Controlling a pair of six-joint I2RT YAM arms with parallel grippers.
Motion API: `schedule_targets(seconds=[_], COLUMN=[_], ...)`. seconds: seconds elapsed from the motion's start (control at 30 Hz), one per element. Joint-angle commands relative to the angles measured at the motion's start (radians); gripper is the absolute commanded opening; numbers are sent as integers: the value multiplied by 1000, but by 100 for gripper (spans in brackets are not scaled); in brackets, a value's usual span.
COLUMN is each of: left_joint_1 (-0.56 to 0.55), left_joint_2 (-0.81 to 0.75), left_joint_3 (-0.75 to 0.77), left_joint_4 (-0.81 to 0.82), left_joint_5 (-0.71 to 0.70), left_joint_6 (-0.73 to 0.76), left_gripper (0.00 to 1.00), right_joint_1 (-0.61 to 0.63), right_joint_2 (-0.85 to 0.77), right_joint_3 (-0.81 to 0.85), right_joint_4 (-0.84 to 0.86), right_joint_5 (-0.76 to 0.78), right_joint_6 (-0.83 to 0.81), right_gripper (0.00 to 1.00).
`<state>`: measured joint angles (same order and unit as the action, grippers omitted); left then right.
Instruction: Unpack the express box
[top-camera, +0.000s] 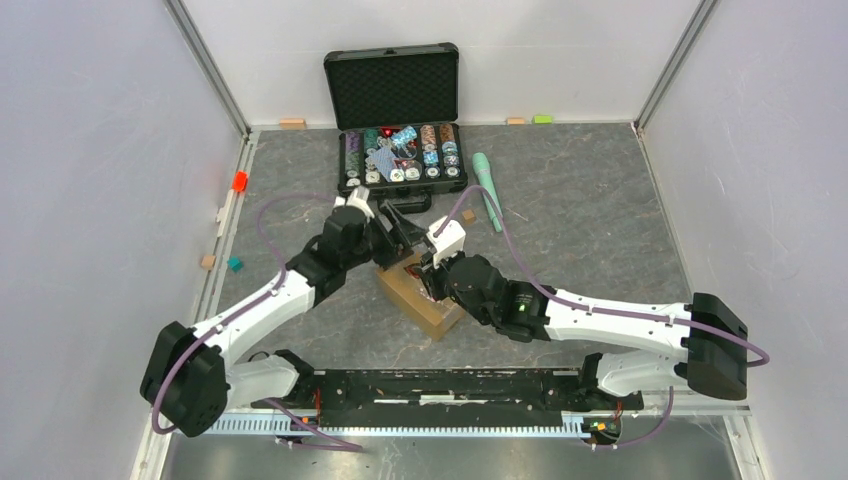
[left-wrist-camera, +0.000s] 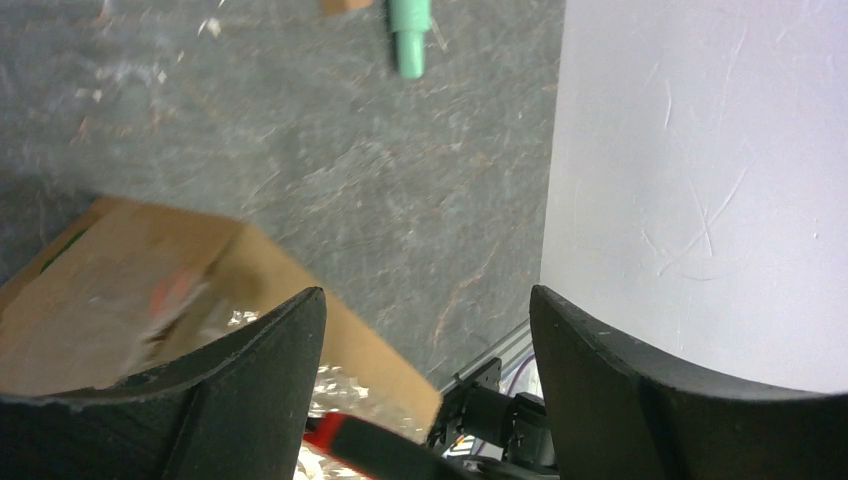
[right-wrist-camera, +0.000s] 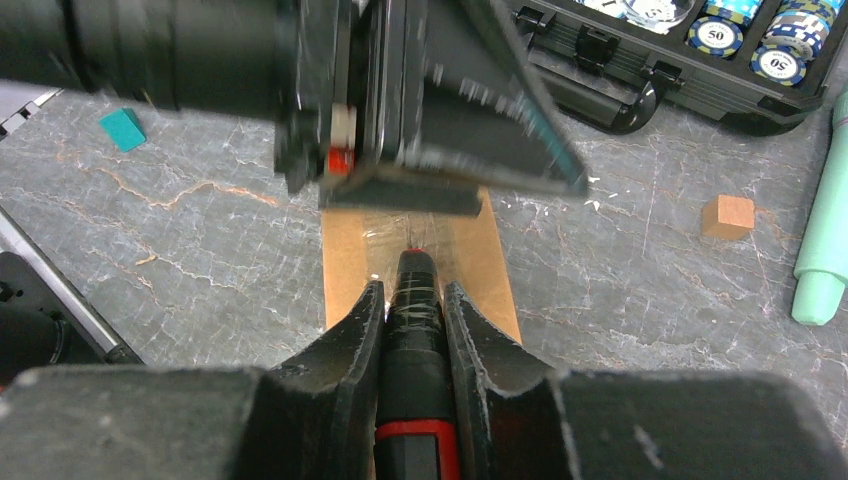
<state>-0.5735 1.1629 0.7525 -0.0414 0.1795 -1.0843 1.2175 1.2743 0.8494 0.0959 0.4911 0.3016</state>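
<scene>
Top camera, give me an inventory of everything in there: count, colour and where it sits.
express box: one, brown, table centre
case: one, black, open, far centre
poker chips: many, mixed colours, in the case
marker: one, mint green, right of the case
tan blocks: four, tan, two by the far wall, one at the left edge, one near the marker
green block: one, green, far wall
red block: one, red, left edge
teal block: one, teal, left edge
tool: one, black and red, pointing at the box's tape
left pincer: one, black, open, at the box's far end
right pincer: one, black, shut on the tool
</scene>
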Motion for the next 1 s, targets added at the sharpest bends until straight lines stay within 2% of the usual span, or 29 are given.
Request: schedule_targets(seconds=[0.0,0.13,0.27,0.37,0.73,0.97], left_joint_1=[-2,-2,0,3,11,16], left_joint_2=[-5,18,18,39,73,76], left_joint_3=[-168,-238,-234,-242,-280,-285], left_joint_4=[281,337,175,134,146,140], left_joint_5=[23,10,-63,-80,-74,-73], left_joint_6=[-125,-146,-103,-77,-56,-50], left_gripper=[82,82,81,81,80,80], right_joint_1=[4,4,5,5,10,20], right_joint_2=[-2,-5,0,8,23,35], right_joint_3=[25,44,89,134,224,199], right_joint_4=[-28,-64,-136,-199,-425,-479], right_joint_5=[4,-2,-31,-58,-114,-141], right_joint_6=[-15,-23,-34,-45,-59,-63], right_gripper=[0,0,0,0,0,0])
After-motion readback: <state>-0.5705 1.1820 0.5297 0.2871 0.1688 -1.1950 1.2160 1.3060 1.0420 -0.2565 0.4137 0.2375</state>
